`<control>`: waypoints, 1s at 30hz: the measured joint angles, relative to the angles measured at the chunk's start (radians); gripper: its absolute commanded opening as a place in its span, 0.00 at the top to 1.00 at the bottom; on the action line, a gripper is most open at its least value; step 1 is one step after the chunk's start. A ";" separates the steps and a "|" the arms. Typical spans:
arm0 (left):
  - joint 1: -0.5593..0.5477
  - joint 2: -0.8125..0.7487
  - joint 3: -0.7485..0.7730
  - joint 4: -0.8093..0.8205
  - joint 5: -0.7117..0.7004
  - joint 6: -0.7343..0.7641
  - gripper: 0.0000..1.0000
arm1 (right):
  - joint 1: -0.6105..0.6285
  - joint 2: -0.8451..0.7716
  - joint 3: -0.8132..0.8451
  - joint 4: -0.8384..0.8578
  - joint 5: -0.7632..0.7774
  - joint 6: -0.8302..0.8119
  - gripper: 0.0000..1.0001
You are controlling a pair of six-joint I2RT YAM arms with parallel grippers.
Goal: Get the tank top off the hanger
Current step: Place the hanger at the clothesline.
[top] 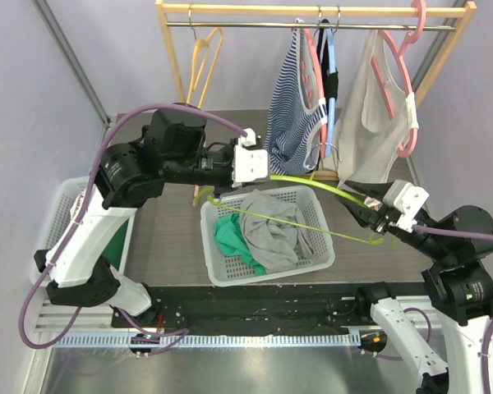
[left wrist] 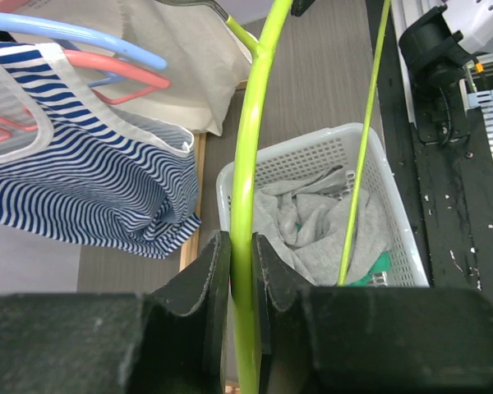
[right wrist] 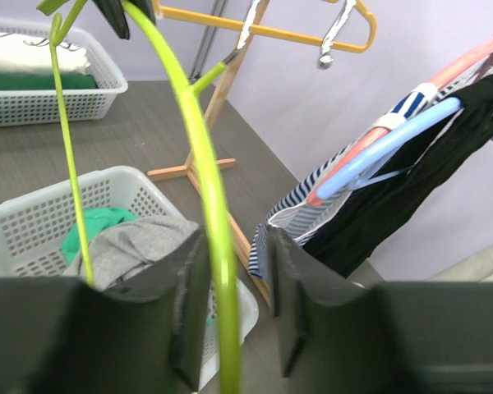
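Grey garment (top: 273, 223) half covers the green cloth (top: 230, 238).

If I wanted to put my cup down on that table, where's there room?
Bare tabletop lies between the left arm and the middle basket, plus another strip between that basket and the right arm. Crowded: over the basket, where the green hanger spans, and at the back beneath the clothes rack.

Black-and-white arms (top: 107, 213) with white-cased hands (top: 271, 175) trail purple cables (top: 26, 316).
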 measured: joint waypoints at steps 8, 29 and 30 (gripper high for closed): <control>-0.026 -0.009 0.000 0.049 -0.145 0.020 1.00 | -0.002 -0.007 -0.035 0.067 0.052 0.044 0.12; 0.074 -0.332 -0.056 0.071 -0.522 0.361 1.00 | -0.004 -0.172 -0.051 0.281 0.240 0.228 0.06; 0.080 -0.341 -0.064 0.071 -0.533 0.384 1.00 | -0.004 -0.170 -0.051 0.286 0.240 0.240 0.07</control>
